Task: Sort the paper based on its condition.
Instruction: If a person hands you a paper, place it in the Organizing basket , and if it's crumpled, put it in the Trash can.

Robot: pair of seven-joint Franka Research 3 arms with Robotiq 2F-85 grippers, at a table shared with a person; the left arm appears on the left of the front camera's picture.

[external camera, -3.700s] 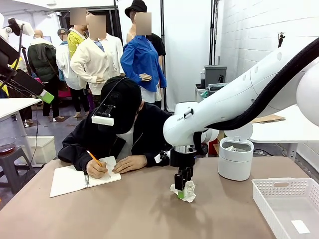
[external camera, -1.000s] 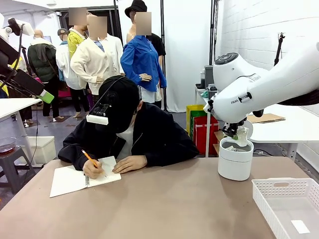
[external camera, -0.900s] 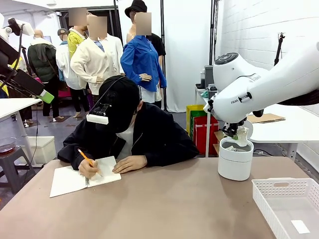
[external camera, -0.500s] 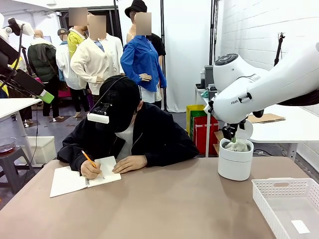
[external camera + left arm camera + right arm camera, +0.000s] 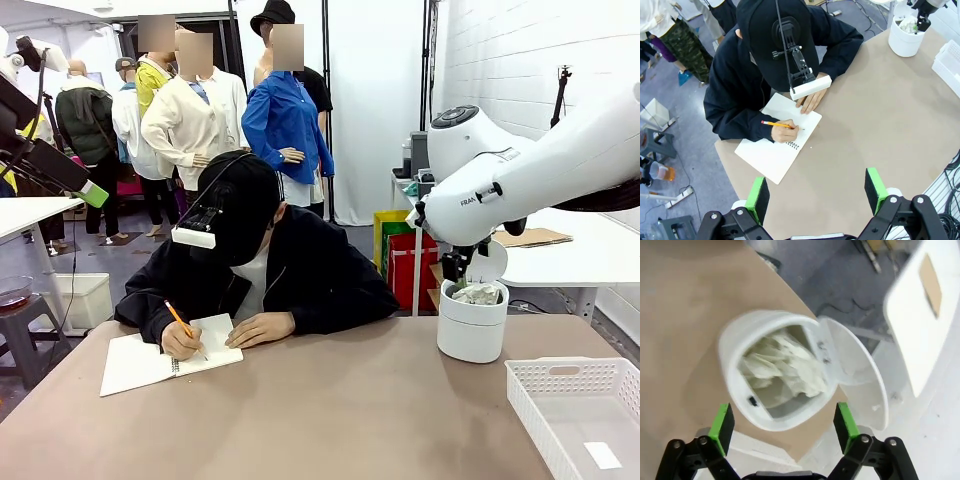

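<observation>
Since a second ago the paper [image 5: 785, 367] has dropped from my right fingers [image 5: 722, 422] into the white bin [image 5: 732, 347]. It lies crumpled inside, at the right of the front view. Those fingers stand wide apart just above the rim, holding nothing. My left fingers [image 5: 758, 198] hang open too, over the brown surface [image 5: 880, 115], where a person [image 5: 740, 95] writes in a notebook [image 5: 775, 150].

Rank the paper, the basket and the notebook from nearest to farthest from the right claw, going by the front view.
1. Paper, in the bin just under the right claw.
2. Basket, front right.
3. Notebook, far left.
</observation>
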